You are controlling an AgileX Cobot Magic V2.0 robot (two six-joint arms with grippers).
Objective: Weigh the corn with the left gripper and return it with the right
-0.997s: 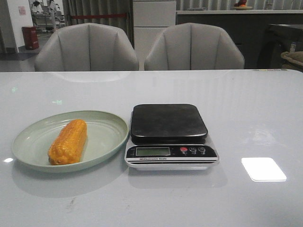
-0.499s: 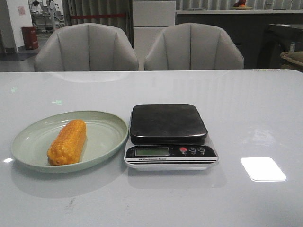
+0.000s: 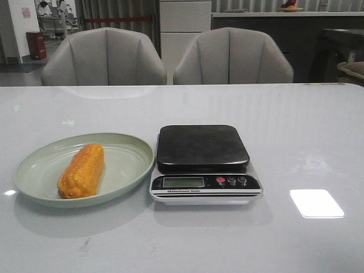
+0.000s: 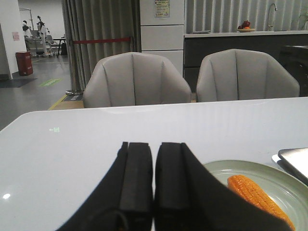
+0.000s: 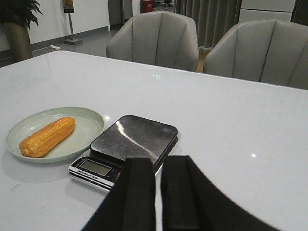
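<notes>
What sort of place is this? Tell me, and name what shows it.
Probably a showroom or lab dining mock-up: padded chairs at a glossy white table, a counter with a faucet behind, a roped barrier beyond.

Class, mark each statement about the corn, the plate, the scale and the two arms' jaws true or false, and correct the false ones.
1. The orange-yellow corn cob lies on the pale green oval plate. True.
2. The black platform of the digital kitchen scale holds the corn. False: the platform is bare.
3. The plate sits on the left side of the scale in the front view. True.
4. The left gripper grips the corn. False: its jaws are shut on nothing, apart from the cob.
5. The right gripper is spread wide. False: its jaws stand nearly together.
</notes>
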